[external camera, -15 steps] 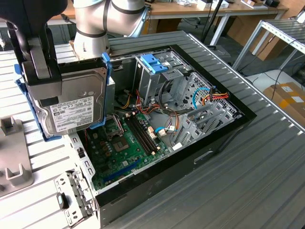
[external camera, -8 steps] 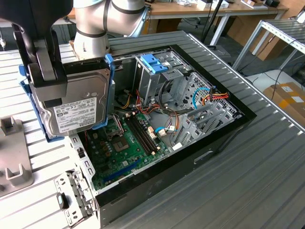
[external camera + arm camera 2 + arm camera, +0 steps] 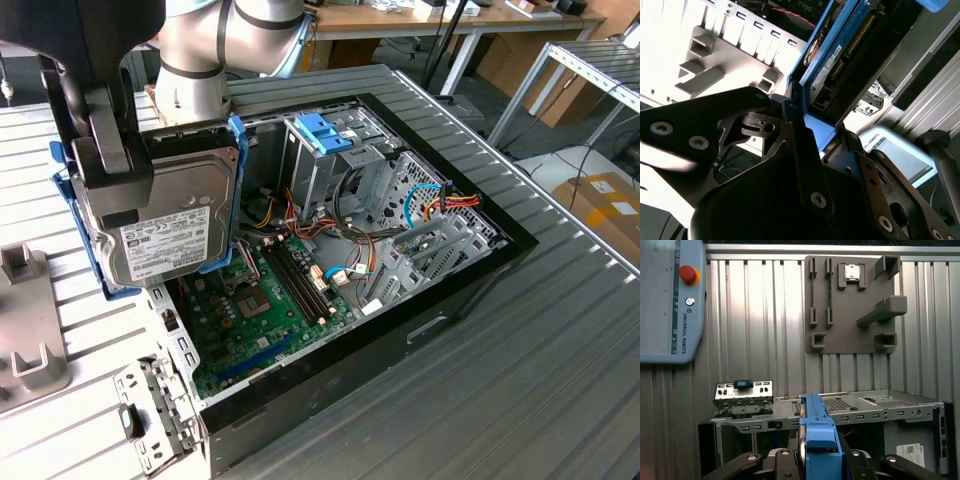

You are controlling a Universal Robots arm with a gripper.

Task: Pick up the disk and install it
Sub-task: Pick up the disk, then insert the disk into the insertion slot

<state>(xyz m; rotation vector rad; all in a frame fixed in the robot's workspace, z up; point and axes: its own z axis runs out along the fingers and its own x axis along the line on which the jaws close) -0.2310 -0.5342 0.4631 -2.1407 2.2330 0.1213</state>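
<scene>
Holding disk (image 3: 170, 225) clenched in gripper (image 3: 112, 185), long axis near-vertical, label (image 3: 165, 245) facing exterior view.

Table (image 3: 540, 400): ribbed grey sheet-metal bench top.
On it, exterior view:
- open black tower computer case (image 3: 430, 318), laid on its side, at centre;
- flat grey plastic fixture plate with raised blocks (image 3: 25, 330), at 9 o'clock of the case;
- small perforated bright-metal bracket (image 3: 150, 420), at 8 o'clock, just beside the case corner.

First wrist view: pale grey pendant with red button (image 3: 670, 305), lying on the ribs, apart from the fixture plate.
</scene>
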